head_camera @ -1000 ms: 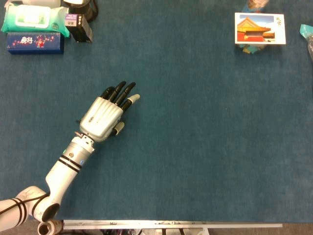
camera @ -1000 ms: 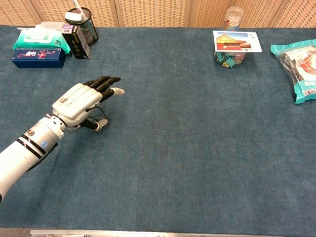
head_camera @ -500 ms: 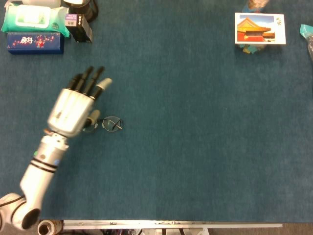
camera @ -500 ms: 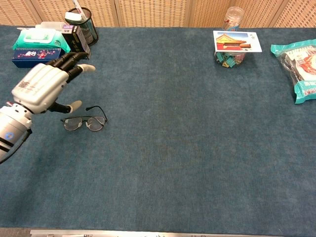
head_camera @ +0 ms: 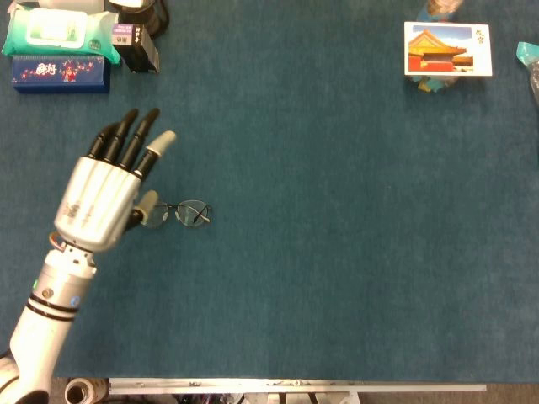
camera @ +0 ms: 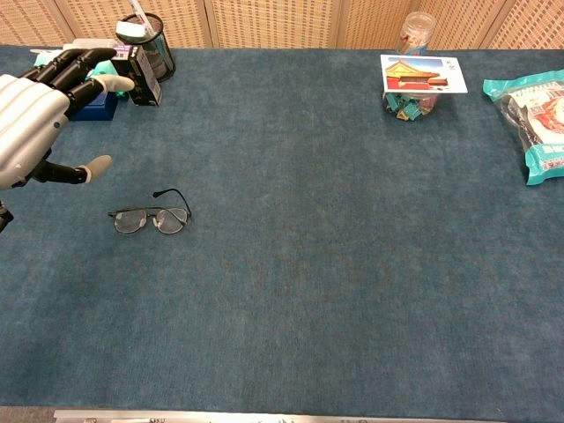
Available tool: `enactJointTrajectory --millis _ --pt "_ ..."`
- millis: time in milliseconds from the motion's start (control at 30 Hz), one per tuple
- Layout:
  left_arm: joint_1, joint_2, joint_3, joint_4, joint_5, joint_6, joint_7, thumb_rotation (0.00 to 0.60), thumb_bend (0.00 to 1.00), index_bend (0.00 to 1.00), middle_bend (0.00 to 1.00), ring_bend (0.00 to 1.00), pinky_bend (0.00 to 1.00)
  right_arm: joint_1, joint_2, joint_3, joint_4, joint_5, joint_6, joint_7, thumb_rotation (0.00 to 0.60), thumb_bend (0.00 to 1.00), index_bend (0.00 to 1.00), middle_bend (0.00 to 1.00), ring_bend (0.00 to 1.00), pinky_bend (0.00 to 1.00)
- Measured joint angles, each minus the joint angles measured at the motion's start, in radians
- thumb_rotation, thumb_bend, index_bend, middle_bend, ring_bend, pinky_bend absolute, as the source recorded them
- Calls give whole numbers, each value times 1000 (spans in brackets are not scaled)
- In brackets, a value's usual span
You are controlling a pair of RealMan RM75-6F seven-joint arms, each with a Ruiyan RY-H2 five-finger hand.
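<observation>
- One hand shows, the robot's left hand (head_camera: 101,199), with dark fingers (head_camera: 126,139) stretched out flat and slightly fanned, the thumb held out to the side, and nothing in its grasp.
- Just beside the pale thumb tip lie the glasses (head_camera: 181,213); in the chest view the hand (camera: 31,115) sits raised up and to the left of the glasses (camera: 150,217), apart from them.
- The glasses are a thin, dark wire frame with two rounded clear lenses, resting flat on the table with one arm sticking out behind.
- Behind the hand, at the far left corner, a green pack of wet wipes (head_camera: 59,32) lies behind a dark blue box (head_camera: 61,73), with a small black carton (head_camera: 136,46) and a round black holder (camera: 145,40) next to them.
- At the far right a picture card (head_camera: 448,49) showing a red, yellow-roofed building rests on top of a clear jar (camera: 414,40).
- A teal snack bag (camera: 536,123) lies at the right edge.
- Nothing stands between the hand and the glasses.
- The table (head_camera: 337,252) is covered in dark teal-blue cloth with a metal strip along the near edge.
- Woven tan panels (camera: 273,22) form the wall behind.
</observation>
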Motion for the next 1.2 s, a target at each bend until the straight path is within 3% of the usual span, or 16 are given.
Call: enactJointTrajectory --millis 167,400,767,1200 --pt "-6 23 4 -124 39 -13 56 600 272 160 51 39 181 0 0 -1 1 -2 1 1 600 47 156 215 159 269" --pt "-23 -27 3 -166 51 -60 131 600 272 160 52 38 181 0 0 -1 1 -4 2 4 600 47 156 215 159 269" --pt "-55 -163 -4 -63 32 -129 121 600 272 160 52 38 175 -2 5 3 1 6 4 16 600 47 155 215 159 269" --pt "-64 -214 -36 60 -12 -131 84 600 272 160 52 38 175 -1 6 5 2 11 0 19 600 47 156 216 159 269"
